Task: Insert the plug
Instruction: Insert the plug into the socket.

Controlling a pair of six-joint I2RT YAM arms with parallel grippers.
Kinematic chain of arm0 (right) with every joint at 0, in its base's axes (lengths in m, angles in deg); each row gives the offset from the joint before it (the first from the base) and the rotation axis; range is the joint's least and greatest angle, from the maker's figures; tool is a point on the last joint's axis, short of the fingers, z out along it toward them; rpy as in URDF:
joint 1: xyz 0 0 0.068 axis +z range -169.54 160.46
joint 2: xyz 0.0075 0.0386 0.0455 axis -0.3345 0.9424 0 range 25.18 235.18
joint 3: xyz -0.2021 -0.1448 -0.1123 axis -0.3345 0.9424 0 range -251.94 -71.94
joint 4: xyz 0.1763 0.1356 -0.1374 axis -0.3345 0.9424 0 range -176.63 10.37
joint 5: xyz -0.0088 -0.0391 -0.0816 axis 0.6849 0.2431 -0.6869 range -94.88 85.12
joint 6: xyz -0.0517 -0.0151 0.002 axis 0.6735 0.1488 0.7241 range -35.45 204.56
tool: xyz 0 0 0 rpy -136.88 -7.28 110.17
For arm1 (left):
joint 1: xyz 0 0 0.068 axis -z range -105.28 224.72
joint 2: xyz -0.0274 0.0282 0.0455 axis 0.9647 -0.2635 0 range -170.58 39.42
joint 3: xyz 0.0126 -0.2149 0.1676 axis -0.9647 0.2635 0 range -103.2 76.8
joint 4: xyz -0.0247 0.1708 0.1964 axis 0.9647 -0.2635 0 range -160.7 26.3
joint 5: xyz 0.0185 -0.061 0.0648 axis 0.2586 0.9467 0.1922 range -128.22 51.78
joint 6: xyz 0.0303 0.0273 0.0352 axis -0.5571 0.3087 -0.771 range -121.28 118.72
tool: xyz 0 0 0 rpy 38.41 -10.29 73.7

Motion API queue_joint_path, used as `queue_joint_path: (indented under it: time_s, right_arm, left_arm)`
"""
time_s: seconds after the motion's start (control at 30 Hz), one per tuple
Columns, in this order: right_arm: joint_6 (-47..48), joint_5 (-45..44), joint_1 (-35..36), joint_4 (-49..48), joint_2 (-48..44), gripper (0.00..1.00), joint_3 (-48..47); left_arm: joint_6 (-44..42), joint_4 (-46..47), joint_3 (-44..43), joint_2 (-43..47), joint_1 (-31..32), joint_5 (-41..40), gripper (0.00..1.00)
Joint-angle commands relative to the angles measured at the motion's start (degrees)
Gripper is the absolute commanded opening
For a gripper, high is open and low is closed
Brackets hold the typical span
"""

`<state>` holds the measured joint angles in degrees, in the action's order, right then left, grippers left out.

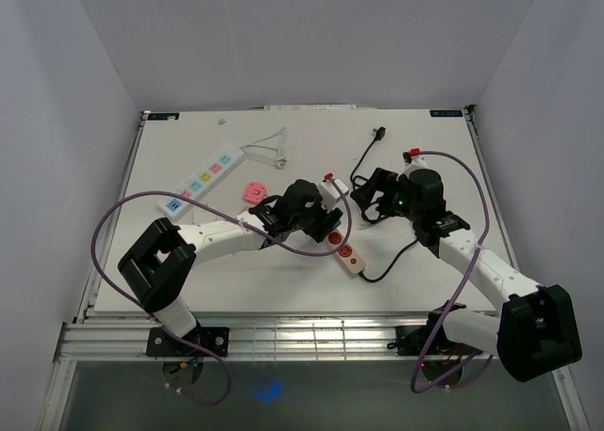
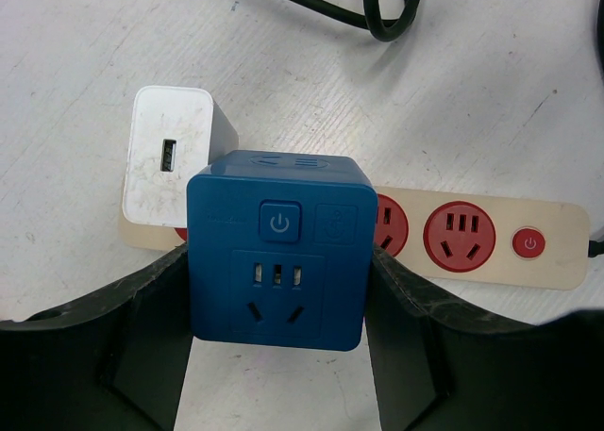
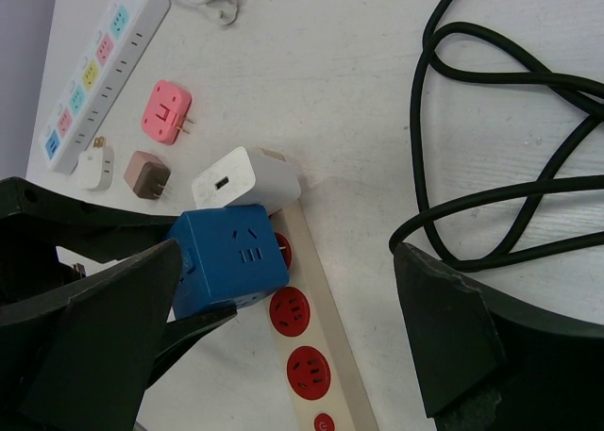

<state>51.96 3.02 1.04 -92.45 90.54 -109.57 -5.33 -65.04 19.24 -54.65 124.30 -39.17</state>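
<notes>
My left gripper [image 2: 278, 263] is shut on the plug, a blue cube adapter [image 2: 276, 252], one finger on each side face. The cube sits over a red socket near the end of the beige power strip [image 2: 557, 256]. In the right wrist view the blue cube [image 3: 226, 256] leans slightly, and a metal prong shows between it and that socket. A white USB charger [image 2: 170, 153] is plugged in right beside it. My right gripper [image 3: 283, 290] hangs open above the strip [image 3: 344, 356], holding nothing. From the top, both grippers [image 1: 316, 214] [image 1: 377, 193] flank the strip [image 1: 349, 255].
A coiled black cable [image 3: 491, 82] lies right of the strip. At far left lie a white strip with coloured sockets [image 3: 99, 68], a pink plug [image 3: 167, 112], a brown plug [image 3: 146, 174] and a small white plug [image 3: 94, 165]. Purple cables loop off both arms.
</notes>
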Motion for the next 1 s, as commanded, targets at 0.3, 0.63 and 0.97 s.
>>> queue_joint_path:
  time_s: [0.3, 0.63, 0.97]
  right_arm:
    - [0.08, 0.62, -0.36, -2.35, 0.03, 0.98, -0.08]
    - [0.08, 0.89, -0.36, -2.53, 0.38, 0.98, -0.08]
    - [0.08, 1.5, -0.36, -2.87, 0.91, 0.99, -0.08]
  left_arm:
    - [0.62, -3.49, -3.0, 1.77, 0.08, -2.04, 0.0]
    - [0.63, -4.8, -3.26, 1.43, 0.08, -2.04, 0.0]
    - [0.54, -6.04, -3.79, 1.07, 0.08, -2.13, 0.0]
